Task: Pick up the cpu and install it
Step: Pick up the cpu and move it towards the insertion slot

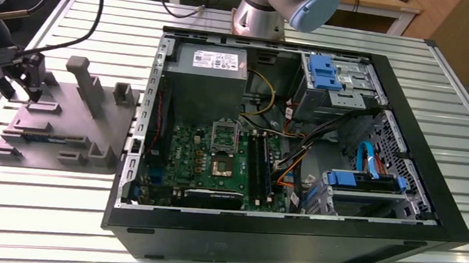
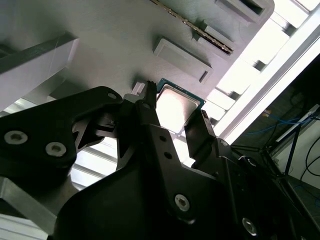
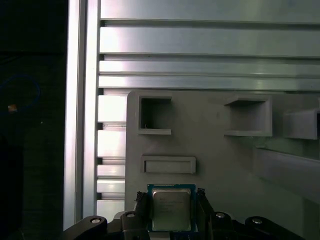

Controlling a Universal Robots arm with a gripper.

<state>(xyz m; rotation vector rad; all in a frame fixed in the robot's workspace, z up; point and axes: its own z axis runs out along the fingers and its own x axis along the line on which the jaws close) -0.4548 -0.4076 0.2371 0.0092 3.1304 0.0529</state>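
Now, which step is in hand, and what has the tool got?

You are at the pick. In both wrist views the black two-finger gripper (image 3: pixel 171 196) stands over the cpu (image 3: pixel 171 214), a small flat square chip with a silvery metal top and a thin blue-green rim. Its fingers (image 2: pixel 150 117) are drawn in to chip width and appear to bear on two opposite edges. Treat the grasp as made, though the contact lines are partly hidden.

And where does the chip sit?

It is held between the fingertips, in the air above the edge of the grey moulded plastic tray (image 3: pixel 215 165), just beside a rectangular moulded feature (image 3: pixel 168 164). The tray rests on the ribbed aluminium table (image 3: pixel 200 55). In the exterior view the open black computer case (image 1: pixel 430 203) stands beside the tray, toward that view's right. Inside it you see the green motherboard (image 1: pixel 194 166) and its rectangular metal-framed socket (image 1: pixel 222 166) with a dark centre. By this reading, any move from here calls for a straight, level rise, with the chip kept flat and square.
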